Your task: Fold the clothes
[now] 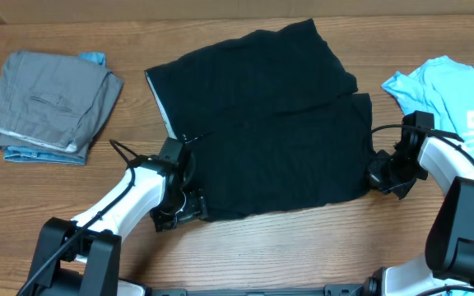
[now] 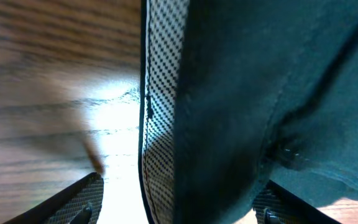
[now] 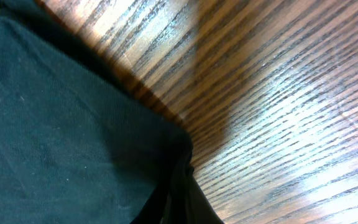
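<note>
Counter (image 1: pixel 303 255) of brown woodgrain, black shirt (image 1: pixel 270 123) spread mid-scene, grey folded garment (image 1: pixel 52 103) far left, light blue T-shirt (image 1: pixel 447 86) right. The left gripper (image 1: pixel 189 205) has its jaws released astride the shirt's near-left hem, whose checked mesh (image 2: pixel 160 93) shows only from the left wrist. The right gripper (image 1: pixel 383 177) has its jaws clenched on the near-right corner.

L jaws apart (R jaws closed)
</note>
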`<action>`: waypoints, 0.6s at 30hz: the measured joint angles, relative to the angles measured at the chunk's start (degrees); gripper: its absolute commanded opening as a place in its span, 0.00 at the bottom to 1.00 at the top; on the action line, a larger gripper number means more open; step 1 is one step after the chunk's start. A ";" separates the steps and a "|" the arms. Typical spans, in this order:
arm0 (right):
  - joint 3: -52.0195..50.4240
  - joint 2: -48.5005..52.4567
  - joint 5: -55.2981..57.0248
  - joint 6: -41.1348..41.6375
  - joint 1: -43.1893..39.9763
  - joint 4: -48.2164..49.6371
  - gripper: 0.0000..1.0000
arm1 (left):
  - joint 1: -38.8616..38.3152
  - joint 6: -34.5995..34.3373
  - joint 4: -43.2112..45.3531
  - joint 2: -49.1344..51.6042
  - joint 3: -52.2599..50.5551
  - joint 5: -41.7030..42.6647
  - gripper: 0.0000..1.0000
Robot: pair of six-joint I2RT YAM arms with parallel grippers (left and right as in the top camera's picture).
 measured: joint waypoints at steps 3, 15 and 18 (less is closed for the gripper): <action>0.00 0.00 -0.02 0.02 0.00 0.00 0.06 | 0.00 -1.14 0.94 -0.07 -0.68 1.05 0.42; 0.00 0.00 0.04 -0.90 0.00 -0.02 0.07 | 0.00 0.48 2.67 -0.15 -1.03 2.71 0.70; 0.00 0.00 0.07 -1.11 0.00 0.02 0.08 | -0.02 0.81 1.81 -0.44 -0.87 2.23 0.65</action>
